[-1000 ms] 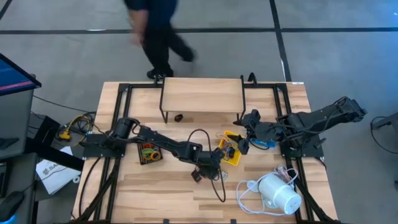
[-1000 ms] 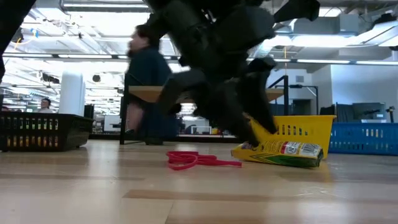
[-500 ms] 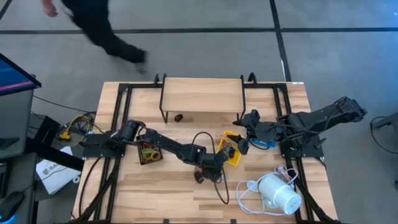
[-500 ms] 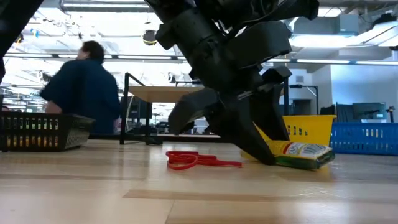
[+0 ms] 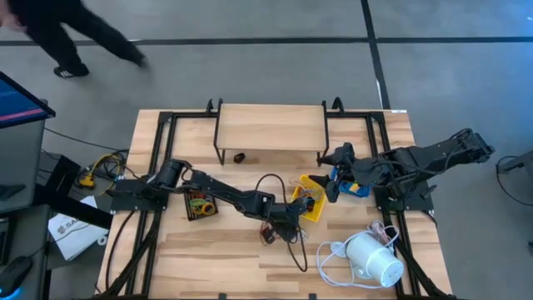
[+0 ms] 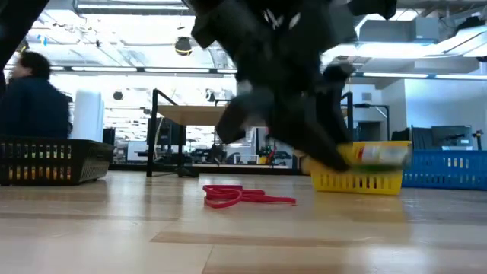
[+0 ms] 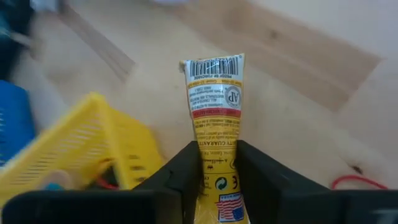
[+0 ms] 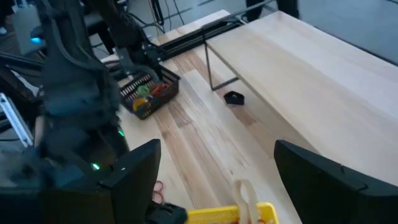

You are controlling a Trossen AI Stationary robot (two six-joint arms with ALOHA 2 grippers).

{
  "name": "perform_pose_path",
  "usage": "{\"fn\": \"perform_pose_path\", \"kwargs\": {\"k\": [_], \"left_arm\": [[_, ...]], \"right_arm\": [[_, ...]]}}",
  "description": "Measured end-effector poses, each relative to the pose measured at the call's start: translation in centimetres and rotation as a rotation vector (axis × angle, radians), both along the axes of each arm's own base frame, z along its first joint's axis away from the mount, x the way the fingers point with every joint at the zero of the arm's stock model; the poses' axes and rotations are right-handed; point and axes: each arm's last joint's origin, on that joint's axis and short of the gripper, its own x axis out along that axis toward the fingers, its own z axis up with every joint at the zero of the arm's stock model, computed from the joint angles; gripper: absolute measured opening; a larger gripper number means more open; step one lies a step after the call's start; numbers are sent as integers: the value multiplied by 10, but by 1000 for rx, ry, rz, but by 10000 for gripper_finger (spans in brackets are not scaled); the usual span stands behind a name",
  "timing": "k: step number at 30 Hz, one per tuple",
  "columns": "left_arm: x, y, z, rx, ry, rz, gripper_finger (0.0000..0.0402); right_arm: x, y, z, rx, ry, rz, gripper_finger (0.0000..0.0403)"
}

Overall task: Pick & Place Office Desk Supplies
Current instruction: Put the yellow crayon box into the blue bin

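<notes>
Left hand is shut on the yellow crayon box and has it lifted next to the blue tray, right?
Not quite. The left hand is shut on the crayon box, lifted, but beside the yellow tray, not the blue one; the left wrist view shows it.

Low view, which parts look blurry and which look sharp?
Low view: the left gripper and the yellow packet it carries are smeared by motion; the red rubber band and yellow tray are sharp. Left wrist view: the packet is crisp, the table soft.
</notes>
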Motion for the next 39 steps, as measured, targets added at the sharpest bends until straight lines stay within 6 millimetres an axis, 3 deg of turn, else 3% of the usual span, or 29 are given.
{"fn": "perform_pose_path", "kwargs": {"k": [5,10,14,19,23,26,34,39], "left_arm": [[-3,-2,39,-29,-112,-14,108],[-15,14,105,-98,-273,-9,109],[-35,49,157,-267,-418,-18,107],[-71,106,201,-560,-609,-28,109],[-93,138,209,-720,-776,-11,109],[-101,146,204,-809,-833,-8,110],[-100,140,201,-889,-906,-56,110],[-101,134,202,-888,-922,-77,110]], "right_arm": [[-8,-4,2,-23,11,-31,311],[-13,-5,1,-86,34,-63,311],[-14,6,5,-199,6,-34,311],[-20,35,14,-326,-82,30,311],[-26,54,22,-408,-162,27,311],[-21,62,22,-467,-247,33,311],[-7,49,19,-539,-507,61,311],[1,39,19,-507,-567,130,311]]}}
